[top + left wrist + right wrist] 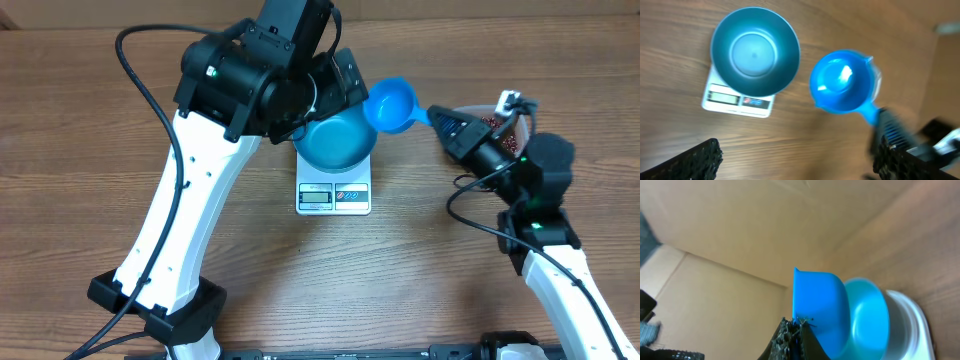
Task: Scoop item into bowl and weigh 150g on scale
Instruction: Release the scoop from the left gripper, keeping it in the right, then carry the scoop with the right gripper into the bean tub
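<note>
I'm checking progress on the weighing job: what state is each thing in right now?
Bowl: empty, upright on the scale.
Scale: carrying the bowl; display unreadable.
Scoop: empty, held in the air beside the bowl.
Beans: in the tub, none in the bowl.
Left gripper: open, holding nothing.
Right gripper: shut on the scoop's handle.

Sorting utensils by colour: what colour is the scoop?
Bright blue; the scoop shows best in the left wrist view.
</note>
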You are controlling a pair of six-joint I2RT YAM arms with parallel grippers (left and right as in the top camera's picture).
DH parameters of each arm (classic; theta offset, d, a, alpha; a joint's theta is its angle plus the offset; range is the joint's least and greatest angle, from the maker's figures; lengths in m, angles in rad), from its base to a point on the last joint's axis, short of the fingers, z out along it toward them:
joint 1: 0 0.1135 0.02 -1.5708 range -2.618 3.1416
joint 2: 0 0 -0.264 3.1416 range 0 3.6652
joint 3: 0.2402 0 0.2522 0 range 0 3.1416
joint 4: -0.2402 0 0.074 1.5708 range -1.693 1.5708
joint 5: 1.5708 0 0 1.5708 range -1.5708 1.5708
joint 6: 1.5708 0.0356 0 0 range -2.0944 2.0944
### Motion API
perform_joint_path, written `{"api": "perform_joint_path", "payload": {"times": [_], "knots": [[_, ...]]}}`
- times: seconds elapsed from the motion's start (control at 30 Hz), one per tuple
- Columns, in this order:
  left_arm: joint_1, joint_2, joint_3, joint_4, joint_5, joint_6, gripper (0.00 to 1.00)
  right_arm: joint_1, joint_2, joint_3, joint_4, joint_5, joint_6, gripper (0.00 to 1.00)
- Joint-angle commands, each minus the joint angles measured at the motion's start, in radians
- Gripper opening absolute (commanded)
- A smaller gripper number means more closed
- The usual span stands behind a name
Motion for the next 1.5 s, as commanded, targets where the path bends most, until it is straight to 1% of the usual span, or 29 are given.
{"api": "perform_joint_path", "payload": {"times": [0.0, 0.07, 0.13, 0.17, 0.23, 0.3, 0.37, 0.5, 0.57, 0.77, 0.87, 1.07, 1.17, 1.37, 1.43, 1.47], "knots": [[0.0, -0.002, 0.01, -0.035, -0.014, 0.29, 0.99, -0.053, -0.005, 0.016, 0.047, -0.137, -0.106, 0.04], [0.0, -0.002, 0.009, -0.07, -0.014, 0.392, 0.99, -0.079, -0.005, 0.016, 0.052, -0.204, -0.212, 0.04], [0.0, -0.002, 0.009, -0.099, -0.014, 0.483, 1.0, -0.1, -0.005, 0.016, 0.035, -0.234, -0.281, 0.04], [0.0, -0.002, 0.008, -0.109, -0.014, 0.521, 1.0, -0.111, -0.005, 0.016, 0.024, -0.246, -0.315, 0.04], [0.0, -0.002, 0.008, -0.122, -0.014, 0.553, 1.0, -0.124, -0.005, 0.016, 0.0, -0.251, -0.374, 0.04], [0.0, -0.002, 0.008, -0.122, -0.014, 0.559, 1.0, -0.135, -0.005, 0.016, -0.026, -0.244, -0.43, 0.04], [0.0, -0.002, 0.008, -0.121, -0.014, 0.558, 0.99, -0.14, -0.005, 0.015, -0.036, -0.244, -0.454, 0.04], [0.0, -0.002, 0.008, -0.116, -0.013, 0.558, 1.0, -0.141, -0.005, 0.015, -0.045, -0.243, -0.453, 0.04], [0.0, -0.002, 0.008, -0.089, -0.007, 0.558, 0.99, -0.142, -0.005, 0.015, -0.057, -0.229, -0.453, 0.04], [-0.002, -0.001, 0.008, -0.075, -0.033, 0.559, 1.0, -0.149, -0.02, 0.02, -0.142, -0.049, -0.426, 0.04], [-0.002, -0.001, 0.008, -0.082, -0.075, 0.564, 0.99, -0.153, -0.079, 0.039, -0.225, 0.032, -0.428, 0.04], [-0.002, -0.001, 0.005, -0.079, -0.079, 0.567, 0.99, -0.153, -0.229, 0.092, -0.536, 0.288, -0.485, 0.04], [-0.008, 0.0, -0.014, -0.063, -0.079, 0.59, 1.0, -0.153, -0.277, 0.092, -0.611, 0.345, -0.523, 0.04], [-0.056, 0.001, -0.118, -0.014, -0.085, 0.623, 1.0, -0.152, -0.296, 0.092, -0.632, 0.347, -0.551, 0.04], [-0.077, 0.001, -0.165, 0.01, -0.093, 0.627, 0.96, -0.152, -0.293, 0.092, -0.632, 0.347, -0.551, 0.04], [-0.09, 0.001, -0.189, 0.024, -0.096, 0.629, 0.92, -0.152, -0.293, 0.091, -0.632, 0.347, -0.551, 0.04]]}}
